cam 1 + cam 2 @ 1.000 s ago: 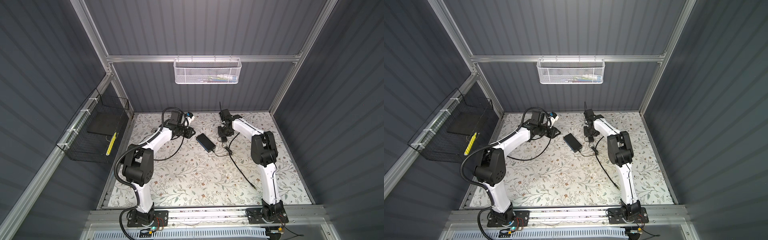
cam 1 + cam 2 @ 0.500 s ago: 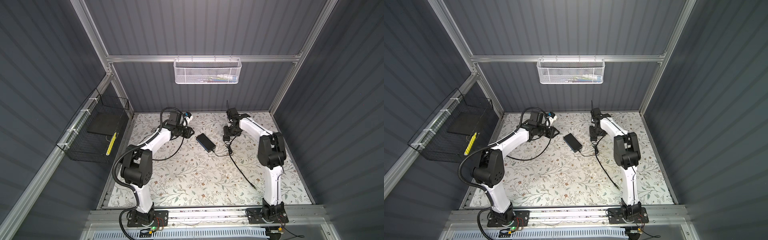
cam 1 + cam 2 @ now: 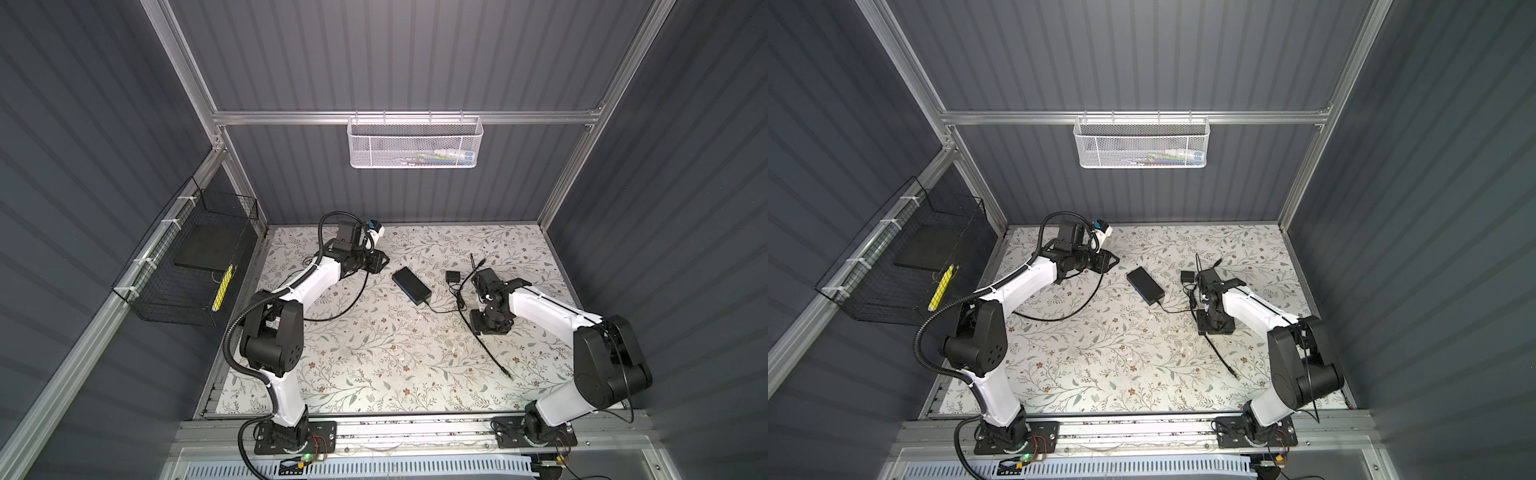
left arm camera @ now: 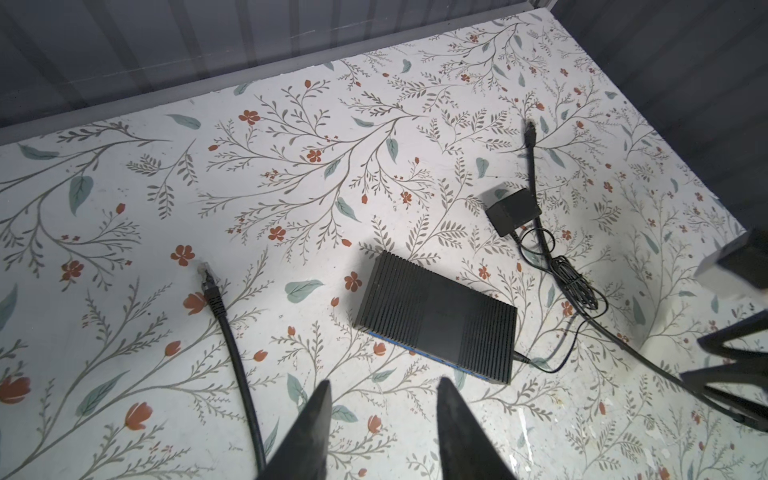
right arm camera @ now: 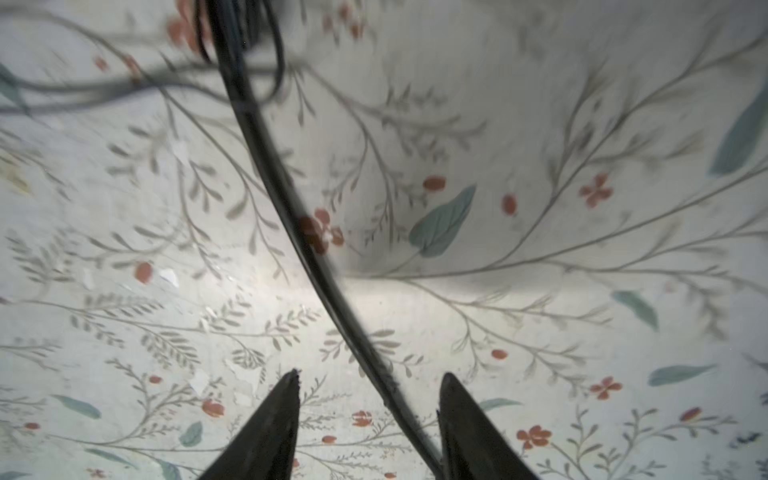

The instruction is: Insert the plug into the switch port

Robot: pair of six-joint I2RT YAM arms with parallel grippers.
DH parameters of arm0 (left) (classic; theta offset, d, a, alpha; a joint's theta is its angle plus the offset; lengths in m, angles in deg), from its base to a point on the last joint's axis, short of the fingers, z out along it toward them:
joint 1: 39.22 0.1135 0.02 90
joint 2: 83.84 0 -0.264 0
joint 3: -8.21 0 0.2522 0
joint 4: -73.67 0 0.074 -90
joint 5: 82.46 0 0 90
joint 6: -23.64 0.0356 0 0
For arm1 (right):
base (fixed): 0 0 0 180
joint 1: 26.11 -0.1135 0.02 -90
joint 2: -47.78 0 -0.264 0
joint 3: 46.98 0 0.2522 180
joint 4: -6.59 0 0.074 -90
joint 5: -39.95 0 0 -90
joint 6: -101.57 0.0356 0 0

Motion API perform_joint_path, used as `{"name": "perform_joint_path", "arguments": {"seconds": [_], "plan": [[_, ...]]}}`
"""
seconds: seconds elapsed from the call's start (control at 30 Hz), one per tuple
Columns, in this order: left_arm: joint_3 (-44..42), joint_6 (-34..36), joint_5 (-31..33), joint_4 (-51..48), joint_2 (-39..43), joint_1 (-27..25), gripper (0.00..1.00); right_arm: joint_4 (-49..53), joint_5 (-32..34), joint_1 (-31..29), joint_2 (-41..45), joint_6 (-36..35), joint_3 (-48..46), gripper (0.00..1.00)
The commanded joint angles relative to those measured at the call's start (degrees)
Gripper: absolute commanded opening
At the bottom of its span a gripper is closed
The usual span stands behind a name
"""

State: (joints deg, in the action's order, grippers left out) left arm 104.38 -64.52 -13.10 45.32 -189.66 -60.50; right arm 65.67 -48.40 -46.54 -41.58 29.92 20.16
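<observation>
Right pincer open, straddling a black cable; left pincer open, empty; plug lies loose, not yet in switch.

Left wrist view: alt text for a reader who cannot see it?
A black switch with a blue side lies flat on a floral mat. A loose cable plug lies apart from it; the open left hand holds nothing.

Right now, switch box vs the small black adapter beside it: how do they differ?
Size: the switch box is long and flat; the adapter small, squarish. Surface: switch box ribbed with a blue side face; adapter smooth, all black. Both lie ungripped on the floral mat.
</observation>
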Motion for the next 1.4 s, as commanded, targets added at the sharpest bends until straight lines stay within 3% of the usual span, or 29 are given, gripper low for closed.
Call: {"name": "perform_joint_path", "arguments": {"seconds": [0.0,0.13,0.33,0.63,1.07,1.37], "plan": [[1.9,0.2,-3.3,-0.5,-1.5,0.3,0.42,-0.8,-0.2,-1.1,-0.5,2.1,-0.7,0.52],[1.2,1.3,-2.1,-1.6,-0.1,0.3,0.42,-2.4,0.2,-2.1,-4.2,2.1,-0.2,0.47],[0.2,2.4,-0.2,-2.9,1.3,0.4,0.41,-4.0,0.6,-2.3,-7.6,1.8,-0.2,0.31],[0.9,1.9,-1.2,-2.5,0.4,0.4,0.41,-2.7,1.6,-2.2,-5.7,1.4,1.0,0.06],[-0.1,1.4,-1.5,-2.1,2.1,0.4,0.40,2.0,1.4,3.0,1.1,-2.0,9.0,0.00],[-9.1,-3.3,-16.1,7.1,5.0,-2.3,0.41,-5.7,-4.5,4.8,4.3,3.9,16.3,0.00]]}}
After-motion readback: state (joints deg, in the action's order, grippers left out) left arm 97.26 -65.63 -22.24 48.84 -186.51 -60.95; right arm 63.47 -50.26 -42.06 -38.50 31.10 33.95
